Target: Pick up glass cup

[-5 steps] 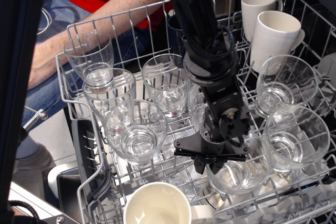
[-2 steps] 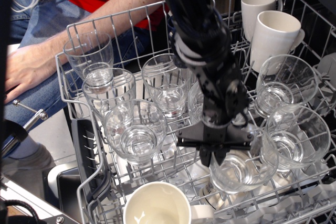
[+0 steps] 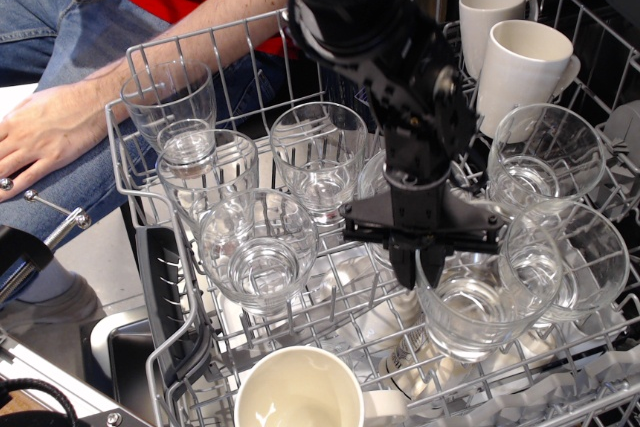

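While the arm hangs over the dishwasher rack (image 3: 130,162), the scene reads as follows.

Step in hand: lifting, I judge. The glass cup (image 3: 478,315) sits high in the front-right of the rack and looks raised off the wires.
Gripper: the gripper (image 3: 428,269) has its two dark fingers (image 3: 405,269) pinched over the near-left rim of that tumbler, closed on it.
Next move: a straight, slow rise, clear of the neighbouring tumbler (image 3: 568,259) that overlaps its right side (glass on glass could chip).
Other ware: more tumblers (image 3: 260,247) to the left, white mugs (image 3: 522,72) at the back right, another white mug (image 3: 298,393) at the front edge.
Hidden: the arm covers a glass behind the wrist; whether the cup's base is fully free of the wires is hard to tell through clear glass.
Cut off: a person's forearm (image 3: 60,127) at the left.
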{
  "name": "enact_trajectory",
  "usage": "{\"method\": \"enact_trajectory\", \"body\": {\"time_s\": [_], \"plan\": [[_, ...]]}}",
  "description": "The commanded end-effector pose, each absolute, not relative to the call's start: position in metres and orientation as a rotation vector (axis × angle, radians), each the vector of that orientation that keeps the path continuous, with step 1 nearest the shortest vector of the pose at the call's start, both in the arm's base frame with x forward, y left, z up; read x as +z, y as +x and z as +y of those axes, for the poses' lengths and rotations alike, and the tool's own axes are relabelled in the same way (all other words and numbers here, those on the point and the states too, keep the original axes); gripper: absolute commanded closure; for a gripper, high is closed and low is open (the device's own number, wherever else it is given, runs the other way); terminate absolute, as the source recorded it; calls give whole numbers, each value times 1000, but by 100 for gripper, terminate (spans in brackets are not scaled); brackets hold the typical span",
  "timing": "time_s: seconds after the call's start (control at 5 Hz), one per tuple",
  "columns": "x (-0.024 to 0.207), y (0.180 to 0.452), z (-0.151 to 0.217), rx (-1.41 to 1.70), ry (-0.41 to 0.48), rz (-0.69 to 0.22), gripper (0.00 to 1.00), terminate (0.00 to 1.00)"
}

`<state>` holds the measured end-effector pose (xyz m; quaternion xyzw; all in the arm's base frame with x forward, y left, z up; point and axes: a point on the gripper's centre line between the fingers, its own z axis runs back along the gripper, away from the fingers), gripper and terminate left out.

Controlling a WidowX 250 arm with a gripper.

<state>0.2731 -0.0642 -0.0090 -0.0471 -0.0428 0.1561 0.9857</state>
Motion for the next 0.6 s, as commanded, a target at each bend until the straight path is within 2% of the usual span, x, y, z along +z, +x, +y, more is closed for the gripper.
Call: {"method": "enact_trajectory", "body": {"time_s": [0.0, 0.2, 0.4], "plan": [[53, 273, -63, 254, -56, -113, 100, 0], [66, 267, -53, 194, -2, -128, 100, 0], [73, 268, -50, 171, -49, -135, 100, 100]]}}
